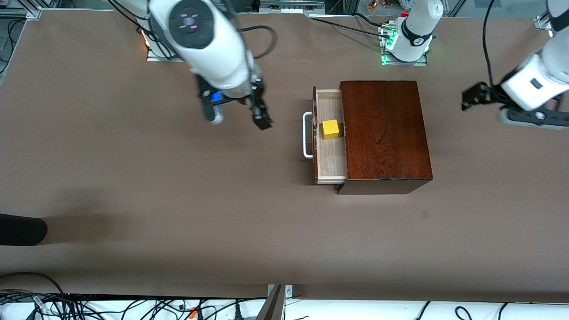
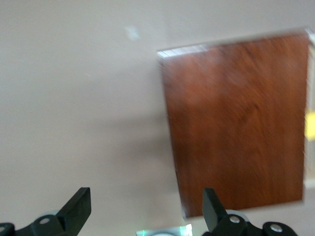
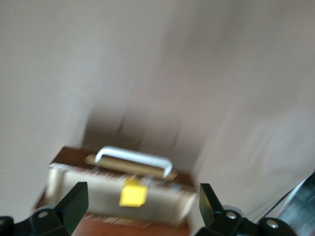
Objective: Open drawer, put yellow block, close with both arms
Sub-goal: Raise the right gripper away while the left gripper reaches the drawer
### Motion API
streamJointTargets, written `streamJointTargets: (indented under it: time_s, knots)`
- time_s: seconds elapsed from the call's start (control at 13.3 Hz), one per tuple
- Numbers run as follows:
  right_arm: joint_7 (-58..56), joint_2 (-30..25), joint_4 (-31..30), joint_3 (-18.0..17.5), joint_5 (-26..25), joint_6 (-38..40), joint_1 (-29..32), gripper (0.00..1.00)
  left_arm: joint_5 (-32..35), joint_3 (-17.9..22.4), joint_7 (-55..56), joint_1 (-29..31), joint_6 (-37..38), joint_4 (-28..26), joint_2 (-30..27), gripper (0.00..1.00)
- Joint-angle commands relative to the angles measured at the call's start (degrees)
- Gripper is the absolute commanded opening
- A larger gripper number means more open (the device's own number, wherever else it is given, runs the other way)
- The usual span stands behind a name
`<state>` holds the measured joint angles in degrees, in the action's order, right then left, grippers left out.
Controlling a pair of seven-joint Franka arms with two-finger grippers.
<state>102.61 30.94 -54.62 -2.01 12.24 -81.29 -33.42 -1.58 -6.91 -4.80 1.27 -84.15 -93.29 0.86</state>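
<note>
The wooden box (image 1: 384,133) sits on the brown table (image 1: 133,200) with its drawer (image 1: 330,155) pulled out toward the right arm's end (only part of the way). The yellow block (image 1: 330,129) lies inside, on the pale wood floor, with the white handle (image 1: 307,135) at its nine o'clock. The right gripper (image 1: 240,118) hangs over bare table at nine o'clock from the drawer, fingers spread wide, holding nothing. The left gripper (image 1: 472,98) hovers over the table at three o'clock from the box, its fingers (image 2: 78,206) parted too, empty.
</note>
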Motion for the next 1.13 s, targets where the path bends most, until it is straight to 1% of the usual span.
streamJointTargets:
  time_s: [0.0, 0.08, 0.15, 0.23, 0.3, 0.38, 0.45, 0.53, 0.6, 0.75, 0.9, 0.98, 1.06]
  knots:
    - [-25.1, -3.9, -2.7, 7.2, -1.3, 8.0, 0.7, 1.0, -3.0, -5.9, -8.5, -0.1, 2.8, 1.7, 2.0, 1.0]
    - [-35.3, -6.6, -5.6, 11.4, -1.3, 8.7, 0.7, 1.0, -3.0, -8.4, -9.6, -0.2, 2.8, 1.7, 3.4, 1.0]
    - [-45.2, -10.2, -10.5, 15.3, -1.3, 8.1, 0.7, 1.0, -3.3, -11.3, -10.1, -0.3, 2.6, 1.8, 4.8, 1.0]
    - [-52.5, -13.0, -14.4, 18.0, -2.0, 6.9, 0.7, 1.0, -4.3, -14.4, -10.4, -0.3, 2.5, 2.0, 6.4, 1.0]
    - [-59.6, -15.7, -17.9, 19.2, -4.0, 6.5, 1.7, 1.0, -5.4, -17.7, -10.3, -0.4, 2.1, 2.0, 8.0, 1.0]
    - [-66.7, -18.7, -21.6, 19.1, -6.4, 5.0, 4.0, 1.0, -5.6, -21.4, -10.3, -0.5, 0.5, 2.1, 10.1, 1.0]
    - [-73.3, -21.9, -26.3, 19.0, -8.2, 2.1, 6.1, 1.0, -5.7, -23.8, -10.7, -0.8, -1.8, 2.4, 12.6, 1.0]
    - [-80.3, -25.3, -31.4, 18.8, -9.4, -1.1, 9.1, 1.0, -5.6, -26.0, -11.0, -2.0, -3.9, 3.7, 15.1, 1.0]
    - [-86.3, -27.7, -35.3, 17.8, -9.9, -3.6, 12.2, 1.0, -5.4, -26.7, -11.5, -3.9, -6.1, 5.0, 17.6, 1.0]
    - [-96.3, -28.3, -36.3, 13.4, -10.8, -4.7, 20.5, 1.0, -5.2, -26.6, -16.1, -8.3, -12.5, 5.8, 21.1, 1.0]
    - [-103.7, -28.2, -36.3, 7.7, -11.9, -6.6, 28.7, 1.0, -4.5, -26.4, -23.5, -12.6, -19.7, 5.5, 23.9, 1.0]
    - [-105.6, -28.1, -36.4, 6.4, -12.0, -7.6, 30.9, 1.0, -1.1, -26.3, -26.2, -14.4, -23.1, 5.1, 25.7, 1.0]
    - [-105.8, -28.1, -36.6, 6.4, -12.1, -7.8, 31.1, 1.0, 4.0, -26.6, -28.7, -15.9, -26.6, 5.1, 28.3, 1.0]
